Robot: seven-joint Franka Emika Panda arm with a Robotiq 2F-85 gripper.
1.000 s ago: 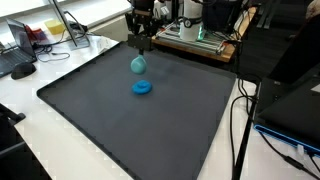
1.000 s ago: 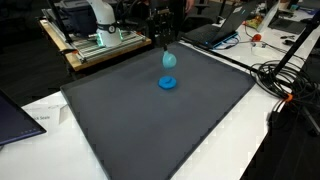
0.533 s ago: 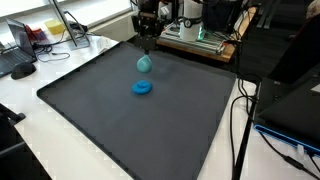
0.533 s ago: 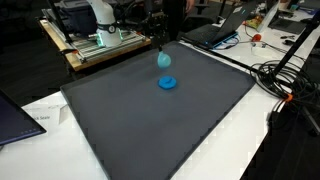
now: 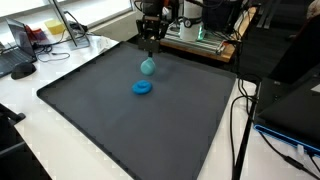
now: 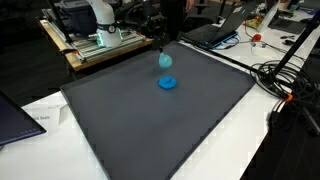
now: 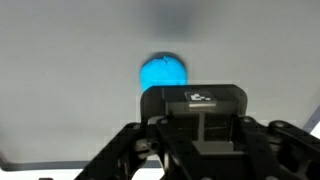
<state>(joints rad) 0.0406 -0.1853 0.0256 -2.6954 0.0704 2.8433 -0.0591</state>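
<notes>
Lump [image 5: 148, 66], pale teal and rounded, in tool [image 5: 150, 51]

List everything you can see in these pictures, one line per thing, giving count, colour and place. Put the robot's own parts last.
mat: one, dark grey, covering most of the table
table: one, white, showing around the mat
blue disc: one, bright blue, lying flat on the mat near its far edge
teal object: one, pale blue-green, hanging from the gripper above the mat, just beyond the blue disc
wooden board: one, brown, beyond the mat's far edge, carrying equipment
cables: several, black, beside the mat
gripper: one, black, pointing down, shut on the teal object
</notes>
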